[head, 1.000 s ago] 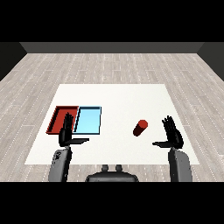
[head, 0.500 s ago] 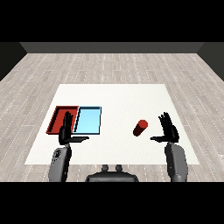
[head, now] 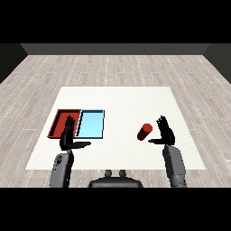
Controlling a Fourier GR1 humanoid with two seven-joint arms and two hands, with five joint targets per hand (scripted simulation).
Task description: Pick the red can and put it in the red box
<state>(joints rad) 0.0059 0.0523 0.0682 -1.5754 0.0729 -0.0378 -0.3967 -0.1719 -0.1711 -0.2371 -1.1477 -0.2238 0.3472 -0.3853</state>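
I see the can [head: 145,131] standing on the bench [head: 122,99], just left of my right hand [head: 166,133], not touching. Fingers [head: 161,123] spread straight, holding nothing. Left hand [head: 68,136] open too, by the red tray [head: 58,122].

A flat white rectangular table [head: 117,101] stands in the middle of the room. All round the table runs a floor of pale grey wooden planks [head: 113,70]. Beyond the table's far edge, a dark, plain wall [head: 115,48] bounds the floor.
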